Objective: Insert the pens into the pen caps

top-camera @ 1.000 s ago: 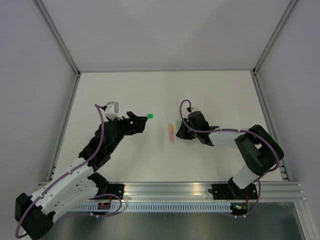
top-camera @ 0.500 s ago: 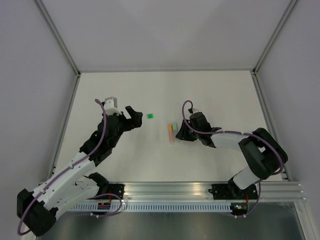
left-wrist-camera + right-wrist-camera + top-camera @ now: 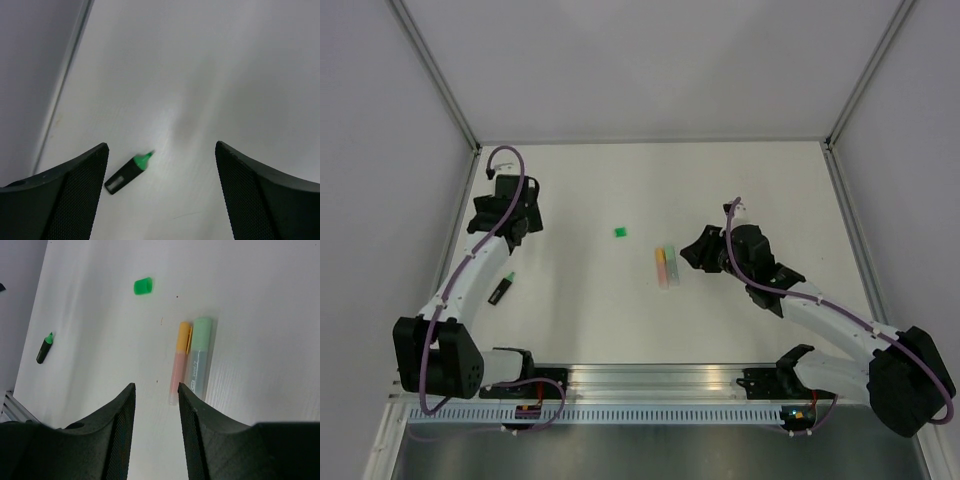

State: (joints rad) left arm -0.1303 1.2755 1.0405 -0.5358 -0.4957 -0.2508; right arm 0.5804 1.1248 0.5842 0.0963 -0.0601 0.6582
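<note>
A white table (image 3: 720,180) sits inside pale grey walls (image 3: 620,60), with metal frame posts (image 3: 440,85) at the far corners and an aluminium rail (image 3: 720,380) along the near edge, where both arms are bolted.

Near the middle of the table, an orange pen (image 3: 179,362) and a mint green pen (image 3: 200,357) lie flat and parallel. Their long sides touch, and the orange one is on the left. Each is deeper in colour at its far end and paler at its near end. A small green cap (image 3: 143,286) lies alone farther back and to the left, well apart from the pair. A dark pen (image 3: 127,172) with a green tip lies flat near the table's left edge, far from the other things, its tip pointing away from the rail.

The left gripper (image 3: 161,146) hangs above the left side of the table. Its jaws are spread wide and hold nothing, and the dark pen shows on the table below, close to the left jaw.

The right gripper (image 3: 155,389) is near the centre, its jaws partly apart and holding nothing. In the right wrist view the two pens lie just ahead of the right jaw, and the near end of the orange one shows in the gap between the jaws.
</note>
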